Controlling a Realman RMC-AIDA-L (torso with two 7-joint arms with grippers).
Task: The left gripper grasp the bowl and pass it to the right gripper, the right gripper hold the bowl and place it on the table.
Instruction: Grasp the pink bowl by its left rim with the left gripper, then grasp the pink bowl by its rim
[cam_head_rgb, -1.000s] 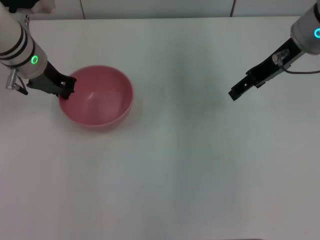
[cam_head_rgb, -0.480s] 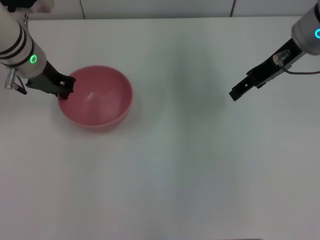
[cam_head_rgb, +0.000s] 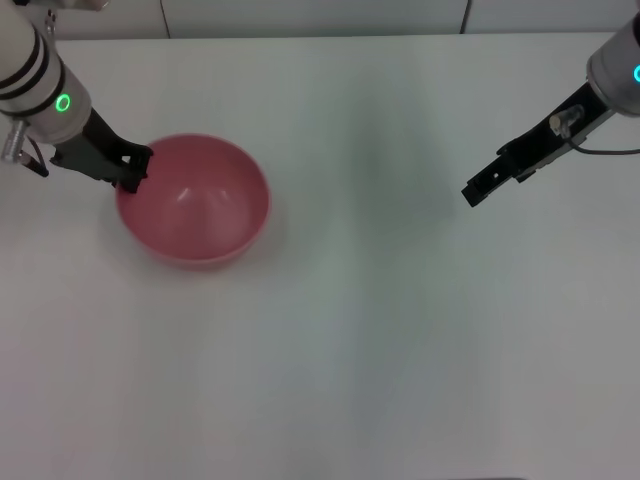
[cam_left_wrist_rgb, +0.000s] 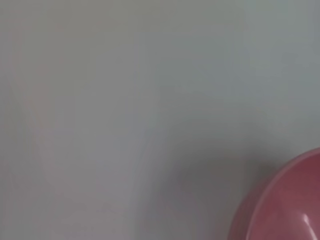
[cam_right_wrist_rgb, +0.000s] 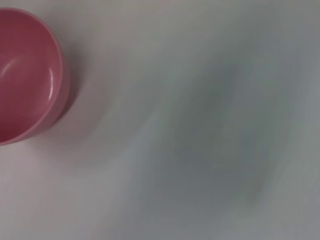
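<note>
- There, on the robot's left half of the table (cam_head_rgb: 360, 330), sat the bowl (cam_head_rgb: 193, 200), pink and upright, its mouth facing straight up.
- Being round, the bowl had no long axis to speak of; its rim read as an even circle from the head view, and no tilt was evident.
- The left gripper (cam_head_rgb: 131, 168) was at the bowl's outer left edge, its black fingers clamped on the rim there, one tip reaching just over the lip.
- The arm behind it ran off toward the far left corner, green ring glowing.
- The right gripper (cam_head_rgb: 476, 188) hung over the right side of the table, well apart from the bowl, its slim black body angled down toward the middle.
- Whether its fingers were spread or closed, I could not tell.
- From the right wrist view, the bowl (cam_right_wrist_rgb: 27, 75) showed with its inside open to the camera; the left wrist view caught only a curved slice of the bowl (cam_left_wrist_rgb: 290, 205) beside bare table.
</note>
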